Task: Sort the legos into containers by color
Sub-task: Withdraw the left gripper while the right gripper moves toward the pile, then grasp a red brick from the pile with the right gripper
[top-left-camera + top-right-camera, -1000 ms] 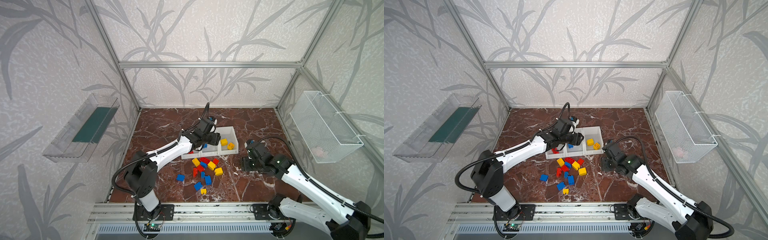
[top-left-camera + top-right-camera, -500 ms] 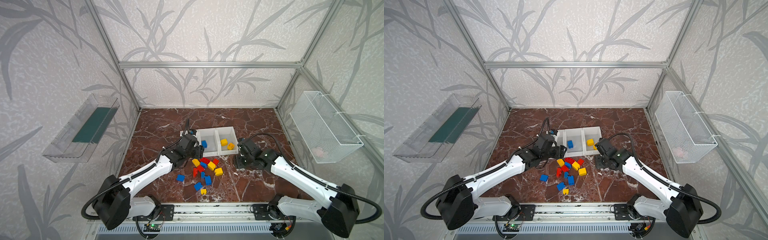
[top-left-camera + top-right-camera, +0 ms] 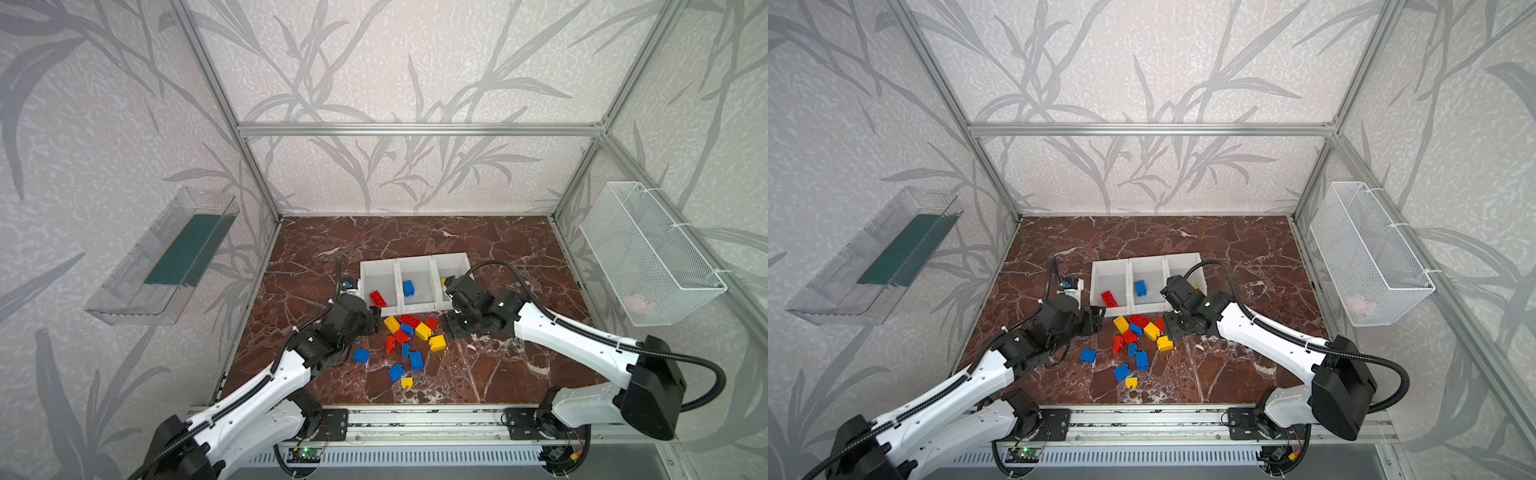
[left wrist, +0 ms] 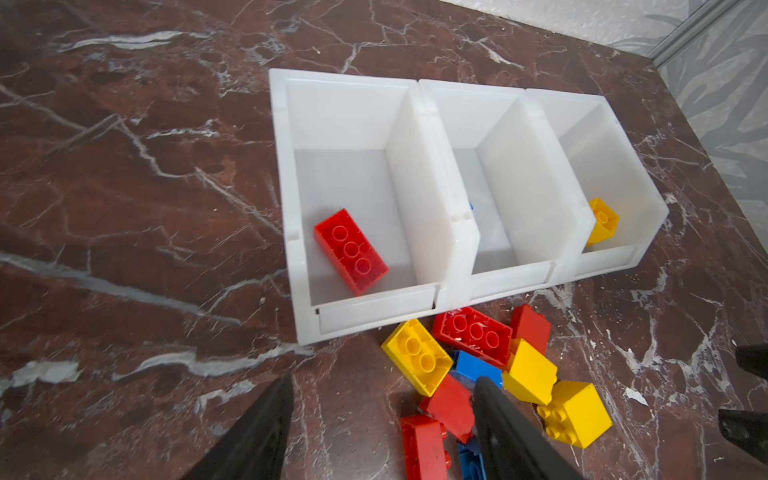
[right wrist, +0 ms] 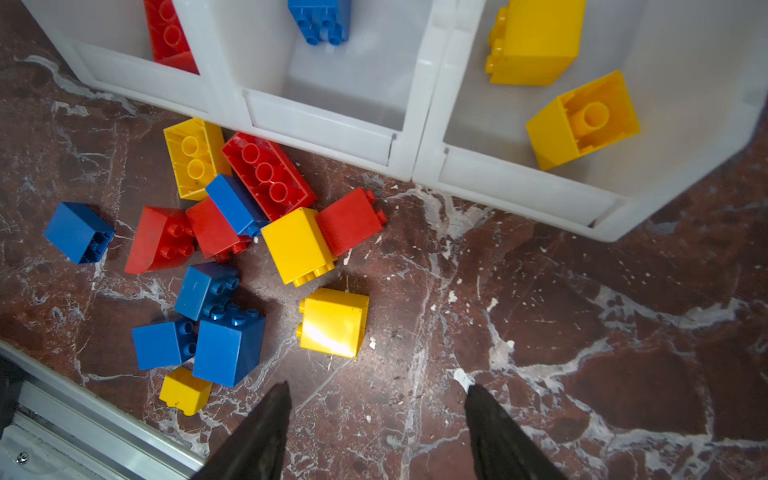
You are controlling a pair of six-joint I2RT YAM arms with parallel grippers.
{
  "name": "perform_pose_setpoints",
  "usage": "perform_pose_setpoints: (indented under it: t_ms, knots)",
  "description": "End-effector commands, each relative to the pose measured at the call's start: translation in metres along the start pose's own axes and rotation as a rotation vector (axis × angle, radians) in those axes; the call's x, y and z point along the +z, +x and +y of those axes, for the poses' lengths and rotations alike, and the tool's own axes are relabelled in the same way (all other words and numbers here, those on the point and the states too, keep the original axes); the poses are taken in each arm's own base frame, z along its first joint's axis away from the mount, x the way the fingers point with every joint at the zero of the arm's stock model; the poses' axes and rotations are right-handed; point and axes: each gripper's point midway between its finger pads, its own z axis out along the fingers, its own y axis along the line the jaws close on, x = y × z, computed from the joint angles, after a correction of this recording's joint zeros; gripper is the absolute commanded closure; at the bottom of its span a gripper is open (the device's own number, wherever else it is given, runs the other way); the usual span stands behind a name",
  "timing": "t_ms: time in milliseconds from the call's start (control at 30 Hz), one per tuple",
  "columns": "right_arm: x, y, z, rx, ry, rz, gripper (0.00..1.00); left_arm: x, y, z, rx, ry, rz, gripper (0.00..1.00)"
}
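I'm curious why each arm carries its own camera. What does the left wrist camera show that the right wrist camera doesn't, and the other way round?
Only the left wrist camera shows the whole row of white bins, back walls included. Only the right wrist camera shows a second yellow brick in the end bin and a small yellow brick by the metal rail. Both show the long red brick in its bin and the mixed pile in front.

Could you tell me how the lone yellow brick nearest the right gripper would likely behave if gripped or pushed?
The yellow brick looks like rigid moulded plastic, so it should hold shape. Its glossy face shows a highlight, so it may slip in a light pinch. Lying on a flat side, it would probably slide, not roll.
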Motion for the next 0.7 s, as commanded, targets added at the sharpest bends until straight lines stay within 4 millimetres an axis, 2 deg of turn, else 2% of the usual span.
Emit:
perform_pose_setpoints:
  t_ms: [0, 267, 367, 400, 667]
  knots:
    - [0.005, -0.01, 0.022, -0.05, -0.041, 0.013, 0.32, -0.009, 0.006, 0.023, -0.063, -0.072, -0.026, 0.29]
    - [0.036, -0.014, 0.045, -0.159, -0.067, 0.115, 0.36, -0.022, 0.017, 0.041, -0.107, -0.098, -0.053, 0.29]
    - [0.04, -0.018, 0.059, -0.196, -0.093, 0.123, 0.37, -0.025, 0.018, 0.047, -0.122, -0.113, -0.066, 0.29]
    - [0.047, -0.017, 0.064, -0.206, -0.09, 0.142, 0.37, -0.026, 0.019, 0.049, -0.13, -0.118, -0.071, 0.29]
    - [0.068, -0.012, 0.107, -0.261, -0.118, 0.178, 0.39, -0.029, 0.026, 0.058, -0.156, -0.137, -0.074, 0.29]
